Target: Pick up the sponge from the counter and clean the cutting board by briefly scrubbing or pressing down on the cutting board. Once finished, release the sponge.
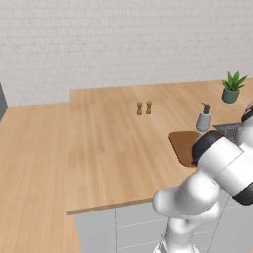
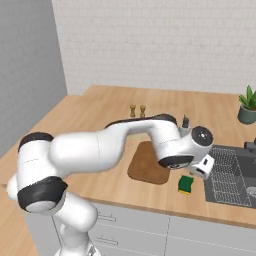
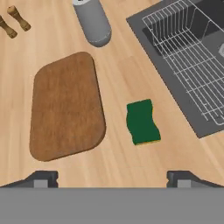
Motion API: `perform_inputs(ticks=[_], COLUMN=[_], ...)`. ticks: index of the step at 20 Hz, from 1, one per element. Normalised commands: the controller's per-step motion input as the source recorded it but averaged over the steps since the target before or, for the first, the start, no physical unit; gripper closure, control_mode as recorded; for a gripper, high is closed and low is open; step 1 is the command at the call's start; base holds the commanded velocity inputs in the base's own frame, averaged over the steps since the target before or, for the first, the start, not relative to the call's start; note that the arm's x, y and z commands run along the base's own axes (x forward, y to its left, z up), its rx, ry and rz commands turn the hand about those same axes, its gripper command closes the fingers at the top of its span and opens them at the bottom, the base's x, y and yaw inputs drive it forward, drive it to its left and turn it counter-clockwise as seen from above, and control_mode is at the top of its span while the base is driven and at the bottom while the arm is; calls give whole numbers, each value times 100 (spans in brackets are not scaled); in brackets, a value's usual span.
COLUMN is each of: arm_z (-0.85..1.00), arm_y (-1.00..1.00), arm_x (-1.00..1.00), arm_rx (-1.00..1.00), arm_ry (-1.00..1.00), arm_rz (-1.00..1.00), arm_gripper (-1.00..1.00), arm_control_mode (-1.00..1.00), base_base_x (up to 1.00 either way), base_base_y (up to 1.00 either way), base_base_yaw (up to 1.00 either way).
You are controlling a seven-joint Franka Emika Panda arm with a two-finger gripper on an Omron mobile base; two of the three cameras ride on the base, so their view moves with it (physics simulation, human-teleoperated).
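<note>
Counter [image 1: 108,148], big light wood worktop with grey cabinet fronts below, carries everything. Dark sink [image 2: 231,175] sunk into it at the right end, wire rack [image 3: 192,57] sitting inside. Cutting board [image 3: 66,107], reddish-brown with rounded corners, lies flat on the counter left of the sink, nothing on it. Grey soap dispenser [image 3: 92,21] stands just behind the board's far end, upright. Potted plant [image 1: 232,87] further back near the wall, well apart from the board. Sponge [image 3: 142,122], green top with yellow edge showing, lies flat on the bare counter between board and sink, beside the board and not touching either. Two small wooden shakers [image 1: 144,107] stand side by side further back. Gripper [image 3: 112,177] hovers above the counter near the sponge, fingertips spread wide, holding nothing.
</note>
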Motion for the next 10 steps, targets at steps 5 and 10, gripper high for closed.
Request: perform_inputs(ticks=[5,10], arm_z=[97,85], arm_y=[97,100], arm_x=[-55,-51], arm_rx=[0,0], arm_ry=[0,0], arm_rz=[0,2], arm_gripper=[-100,-100], arm_control_mode=[-100,-100], base_base_x=[0,0], base_base_y=[0,0], base_base_yaw=[0,0])
